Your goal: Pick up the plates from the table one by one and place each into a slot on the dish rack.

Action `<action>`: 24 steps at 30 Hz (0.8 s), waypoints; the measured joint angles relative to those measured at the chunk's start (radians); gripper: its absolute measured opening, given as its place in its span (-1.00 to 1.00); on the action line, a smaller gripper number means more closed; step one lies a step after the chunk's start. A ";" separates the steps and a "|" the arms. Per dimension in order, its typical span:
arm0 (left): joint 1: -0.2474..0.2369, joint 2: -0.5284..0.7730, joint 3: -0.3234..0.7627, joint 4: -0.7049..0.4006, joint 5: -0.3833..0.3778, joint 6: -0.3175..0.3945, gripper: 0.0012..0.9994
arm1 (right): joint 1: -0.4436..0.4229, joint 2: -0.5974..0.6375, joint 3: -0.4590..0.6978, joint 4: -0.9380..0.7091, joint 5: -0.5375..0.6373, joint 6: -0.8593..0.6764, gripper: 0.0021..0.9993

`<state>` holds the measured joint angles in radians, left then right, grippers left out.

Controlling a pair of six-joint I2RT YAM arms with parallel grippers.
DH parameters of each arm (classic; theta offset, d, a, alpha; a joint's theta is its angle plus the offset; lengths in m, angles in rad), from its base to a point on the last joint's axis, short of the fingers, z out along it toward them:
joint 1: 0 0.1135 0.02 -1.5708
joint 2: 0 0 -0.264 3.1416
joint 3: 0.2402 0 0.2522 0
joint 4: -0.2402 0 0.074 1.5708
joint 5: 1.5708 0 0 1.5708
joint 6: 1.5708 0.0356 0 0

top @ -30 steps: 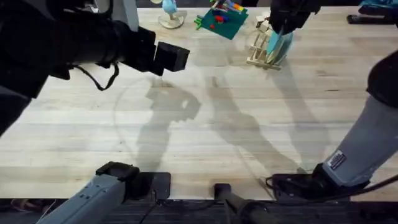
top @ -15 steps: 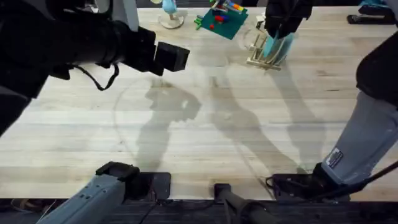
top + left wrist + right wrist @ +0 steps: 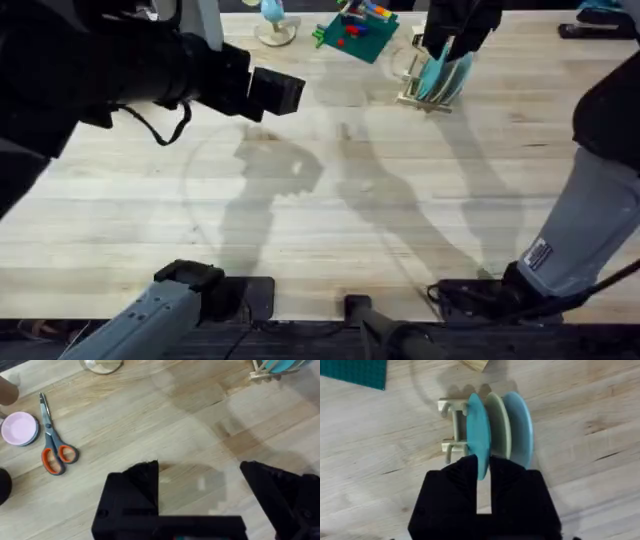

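Right claw (image 3: 483, 467): nearly closed on the edge of the turquoise plate (image 3: 478, 435), which stands on edge in the dish rack (image 3: 451, 427).
Rack: at about 1 o'clock on the tabletop (image 3: 330, 210), far side.
Plates in rack: three side by side, turquoise, then cream plate (image 3: 498, 425), then a paler blue plate (image 3: 519, 427).
Key relation: the plate's edge runs straight between the fingers, so I judge that opening and pulling straight back will leave it in its slot.
Left claw (image 3: 200, 485): wide open, holds nothing, well apart from the rack; the right arm is nearer.
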<state>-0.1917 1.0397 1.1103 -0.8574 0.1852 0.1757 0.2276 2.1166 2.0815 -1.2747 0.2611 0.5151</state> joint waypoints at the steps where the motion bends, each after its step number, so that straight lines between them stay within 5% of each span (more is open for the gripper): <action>1: 0.000 0.000 0.000 0.000 0.000 0.000 0.99 | 0.000 0.000 0.000 0.000 0.000 0.000 -0.68; 13: 0.000 0.000 0.000 0.000 -0.003 0.000 0.99 | 0.000 -0.009 0.003 -0.050 -0.004 -0.014 -0.27; 16: 0.000 0.000 0.000 0.000 -0.003 0.000 0.99 | 0.000 -0.057 0.003 -0.103 -0.004 -0.026 0.02; 20: 0.000 0.000 0.000 0.000 -0.003 0.000 0.99 | 0.000 -0.166 0.009 -0.182 -0.004 -0.044 0.95; 24: 0.000 0.000 0.000 0.000 -0.003 0.000 0.99 | 0.002 -0.263 0.019 -0.233 -0.004 -0.052 0.99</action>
<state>-0.1917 1.0397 1.1103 -0.8574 0.1825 0.1754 0.2298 1.8539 2.1010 -1.5075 0.2573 0.4626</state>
